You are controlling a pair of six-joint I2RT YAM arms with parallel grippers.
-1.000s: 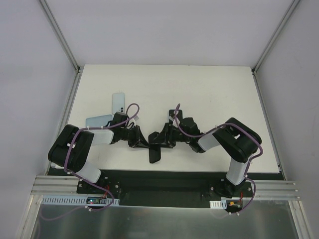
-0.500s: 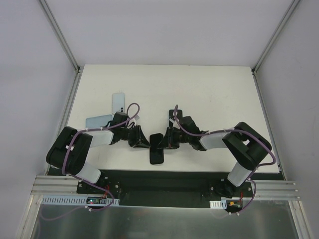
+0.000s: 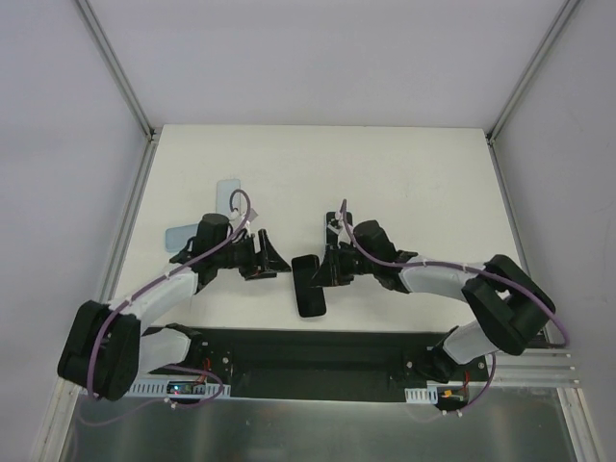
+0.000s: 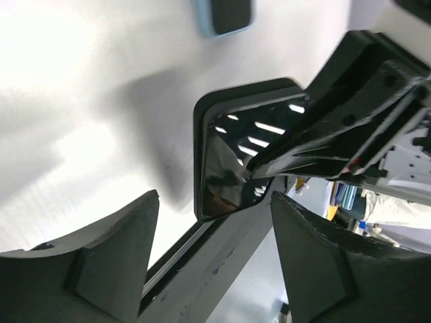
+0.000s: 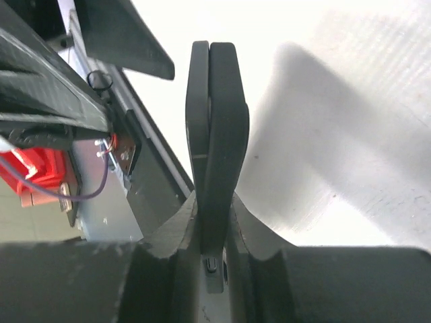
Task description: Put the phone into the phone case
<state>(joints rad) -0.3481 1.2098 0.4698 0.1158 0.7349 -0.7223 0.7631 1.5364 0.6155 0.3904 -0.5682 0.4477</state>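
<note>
A black phone (image 3: pixel 309 288) sits together with a black phone case, and my right gripper (image 3: pixel 324 270) is shut on the pair above the table's front middle. The right wrist view shows them edge-on as two dark slabs pressed side by side (image 5: pixel 214 128), clamped between my right gripper's (image 5: pixel 214 222) fingers. In the left wrist view the glossy screen (image 4: pixel 232 158) lies inside the case's black rim (image 4: pixel 202 114). My left gripper (image 3: pixel 272 260) stands open just left of the phone, touching nothing; its jaws (image 4: pixel 215 259) are spread wide beside the phone.
Two light blue phone-sized slabs (image 3: pixel 228 193) (image 3: pixel 179 235) lie at the left behind my left arm. A dark slab with a light blue edge (image 3: pixel 343 220) (image 4: pixel 225 17) lies behind my right wrist. The black base rail (image 3: pixel 308 351) runs along the table's front edge.
My left gripper has opened, let go of the phone and risen. My right gripper has shut on the phone and case and shifted them slightly to the right.
</note>
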